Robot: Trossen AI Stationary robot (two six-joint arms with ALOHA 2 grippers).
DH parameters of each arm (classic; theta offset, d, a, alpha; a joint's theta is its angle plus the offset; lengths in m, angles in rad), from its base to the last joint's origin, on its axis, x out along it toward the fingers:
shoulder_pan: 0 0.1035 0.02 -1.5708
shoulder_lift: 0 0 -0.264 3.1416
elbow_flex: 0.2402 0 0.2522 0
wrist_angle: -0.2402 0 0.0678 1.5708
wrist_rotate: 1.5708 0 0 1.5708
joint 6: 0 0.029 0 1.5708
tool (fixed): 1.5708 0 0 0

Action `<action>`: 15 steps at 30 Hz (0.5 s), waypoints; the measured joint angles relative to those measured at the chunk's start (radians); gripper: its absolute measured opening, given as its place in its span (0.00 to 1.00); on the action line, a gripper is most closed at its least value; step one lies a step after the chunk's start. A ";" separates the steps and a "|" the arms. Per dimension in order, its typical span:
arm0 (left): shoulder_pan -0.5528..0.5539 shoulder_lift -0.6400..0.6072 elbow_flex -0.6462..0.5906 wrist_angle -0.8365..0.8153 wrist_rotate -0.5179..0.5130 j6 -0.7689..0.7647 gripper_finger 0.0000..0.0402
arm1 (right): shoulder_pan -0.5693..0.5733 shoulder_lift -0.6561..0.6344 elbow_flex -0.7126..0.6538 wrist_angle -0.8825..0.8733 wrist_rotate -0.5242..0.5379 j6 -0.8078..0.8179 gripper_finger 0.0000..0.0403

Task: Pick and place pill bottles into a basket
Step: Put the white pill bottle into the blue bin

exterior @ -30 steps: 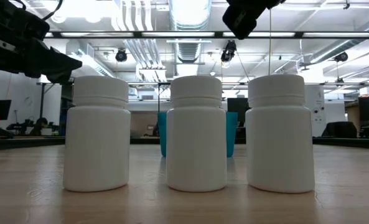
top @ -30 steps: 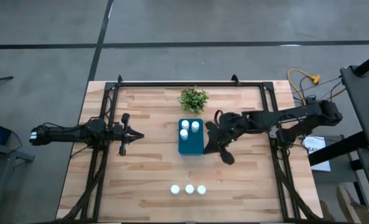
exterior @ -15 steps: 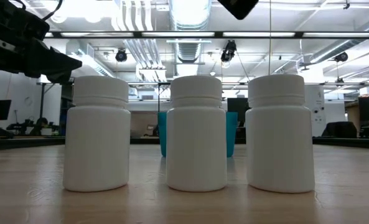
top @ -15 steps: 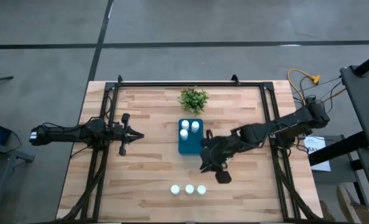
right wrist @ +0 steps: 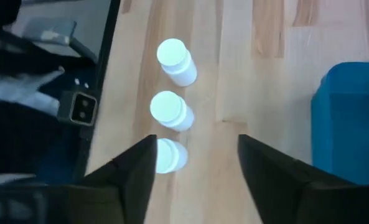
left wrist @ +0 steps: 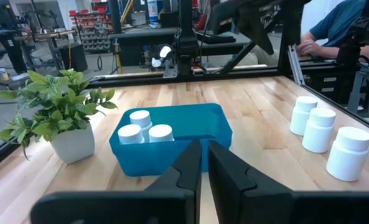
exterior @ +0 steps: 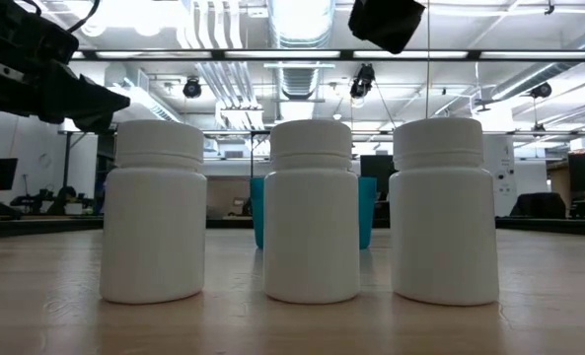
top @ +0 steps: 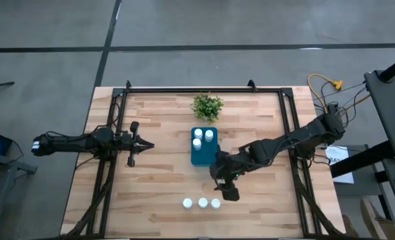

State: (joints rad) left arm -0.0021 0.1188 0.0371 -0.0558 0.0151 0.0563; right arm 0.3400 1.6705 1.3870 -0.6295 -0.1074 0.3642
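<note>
Three white pill bottles (top: 202,202) stand upright in a row near the table's front edge; the low view shows them large (exterior: 312,212). The teal basket (top: 204,157) sits mid-table with three more bottles (top: 197,137) standing inside it (left wrist: 140,118). My right gripper (top: 228,193) hovers open just behind the row's right-hand bottle (right wrist: 168,155), touching nothing. In the right wrist view its fingers (right wrist: 196,162) point down at the row. My left gripper (top: 147,145) stays shut left of the basket, its fingers (left wrist: 204,162) aimed at the basket's wall (left wrist: 172,146).
A small potted plant (top: 207,105) stands behind the basket near the far edge. Black frame rails run along both sides of the table (top: 110,167). A person in a blue sleeve (left wrist: 333,28) sits beyond the table. Bare wood lies on both sides of the bottle row.
My right gripper has travelled from beside the basket's right wall toward the table's near edge and a little left, ending just behind the row of three bottles. The bottles and the basket have not moved.
</note>
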 joint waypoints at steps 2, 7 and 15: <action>0.000 0.000 0.000 -0.002 0.000 -0.001 0.03 | 0.008 0.001 0.007 -0.005 0.001 0.049 0.60; 0.000 0.000 0.000 -0.005 0.000 -0.001 0.03 | 0.038 0.001 0.024 -0.021 0.003 0.145 0.71; 0.000 0.001 0.000 -0.005 0.000 -0.001 0.03 | 0.050 0.001 0.030 -0.065 0.005 0.238 0.79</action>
State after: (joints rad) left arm -0.0021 0.1198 0.0376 -0.0612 0.0147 0.0551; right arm 0.3904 1.6711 1.4166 -0.6947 -0.1024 0.6020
